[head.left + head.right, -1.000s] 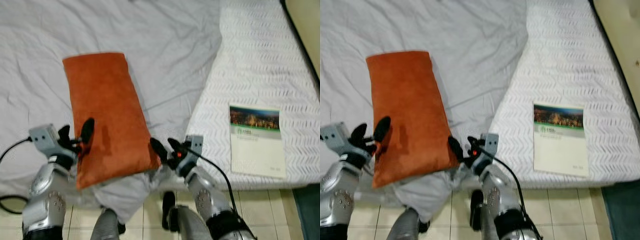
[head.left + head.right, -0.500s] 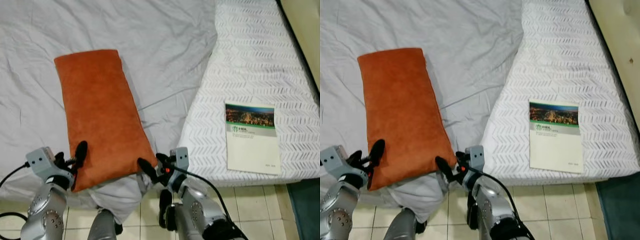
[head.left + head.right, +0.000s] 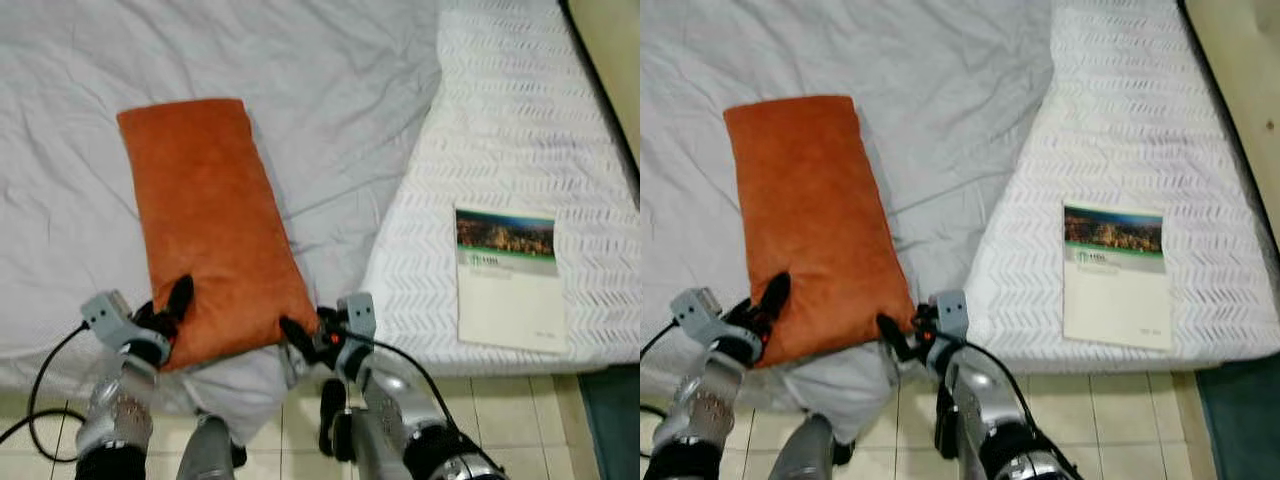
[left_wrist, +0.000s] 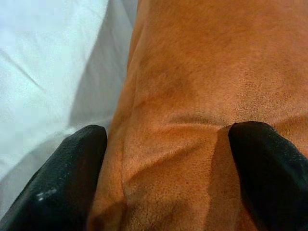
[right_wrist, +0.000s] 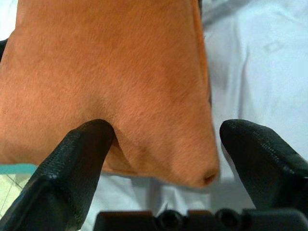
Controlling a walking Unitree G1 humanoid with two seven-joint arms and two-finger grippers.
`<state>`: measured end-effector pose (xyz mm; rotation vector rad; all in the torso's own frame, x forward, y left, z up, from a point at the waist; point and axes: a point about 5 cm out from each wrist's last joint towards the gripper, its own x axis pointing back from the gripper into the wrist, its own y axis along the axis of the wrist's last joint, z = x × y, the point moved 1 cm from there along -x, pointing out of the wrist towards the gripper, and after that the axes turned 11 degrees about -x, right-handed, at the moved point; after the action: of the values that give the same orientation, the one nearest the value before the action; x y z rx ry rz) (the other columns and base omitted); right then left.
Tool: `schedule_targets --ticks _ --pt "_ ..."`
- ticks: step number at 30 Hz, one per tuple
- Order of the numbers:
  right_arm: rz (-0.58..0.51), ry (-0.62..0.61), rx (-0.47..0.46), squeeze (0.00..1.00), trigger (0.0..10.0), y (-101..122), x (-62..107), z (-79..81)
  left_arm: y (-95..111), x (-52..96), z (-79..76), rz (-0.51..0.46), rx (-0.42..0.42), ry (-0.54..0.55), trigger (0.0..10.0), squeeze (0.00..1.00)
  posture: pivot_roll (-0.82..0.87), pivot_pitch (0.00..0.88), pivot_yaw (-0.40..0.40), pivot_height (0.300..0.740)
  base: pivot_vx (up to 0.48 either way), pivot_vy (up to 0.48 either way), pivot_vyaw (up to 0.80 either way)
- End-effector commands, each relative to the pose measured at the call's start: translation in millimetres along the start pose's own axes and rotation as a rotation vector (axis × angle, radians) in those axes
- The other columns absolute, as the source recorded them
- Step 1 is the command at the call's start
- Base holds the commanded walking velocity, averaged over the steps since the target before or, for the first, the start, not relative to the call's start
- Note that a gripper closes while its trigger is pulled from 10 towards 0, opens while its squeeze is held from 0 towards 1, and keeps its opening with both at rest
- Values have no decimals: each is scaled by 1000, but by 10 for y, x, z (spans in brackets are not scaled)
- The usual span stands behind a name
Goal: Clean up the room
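I am working both claws at the near end of the orange pillow [image 3: 210,230] lying on the grey sheet [image 3: 330,90]: left gripper [image 3: 170,305] and right gripper [image 3: 300,335] spread wide at its corners. It looks soft, light, best pinched there.

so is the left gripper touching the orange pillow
Touching. In the left wrist view the orange pillow sits between the open jaws of the left gripper, and one finger presses a dent into the fabric.
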<state>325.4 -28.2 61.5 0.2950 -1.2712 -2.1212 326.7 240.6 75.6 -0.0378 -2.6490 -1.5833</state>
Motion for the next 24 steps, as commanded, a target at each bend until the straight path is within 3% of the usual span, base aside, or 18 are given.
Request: schedule_targets --ticks 1,2,3,4,5,6,16,24 --pt "35 94 -69 0 10000 -133 -183 390 -447 85 -18 166 59 17 9961 0 -28 581 -186 740 0 0 0" --pt "50 102 -63 0 10000 -157 -186 400 -506 84 -17 190 50 27 4941 0 -28 579 -186 740 0 0 0" --pt "50 102 -63 0 10000 -157 -186 400 -506 84 -17 190 50 27 4941 0 -28 579 -186 740 0 0 0" --pt "69 117 -49 0 3059 -190 -190 419 -588 84 -24 224 37 32 0 0 -25 575 -185 740 0 0 0" --pt "74 121 -45 0 3059 -197 -191 425 -606 85 -29 233 34 29 0 0 -25 575 -185 740 0 0 0" --pt "78 128 -42 0 0 -204 -191 433 -619 89 -27 239 29 33 0 0 -25 575 -185 740 0 0 0" --pt "105 137 39 0 0 -284 -185 461 -536 44 51 213 -52 63 0 0 -16 570 -176 740 0 0 0" --pt "96 79 32 0 0 -266 -165 356 -481 -26 -24 179 -62 39 0 0 -18 564 -174 740 0 0 0"
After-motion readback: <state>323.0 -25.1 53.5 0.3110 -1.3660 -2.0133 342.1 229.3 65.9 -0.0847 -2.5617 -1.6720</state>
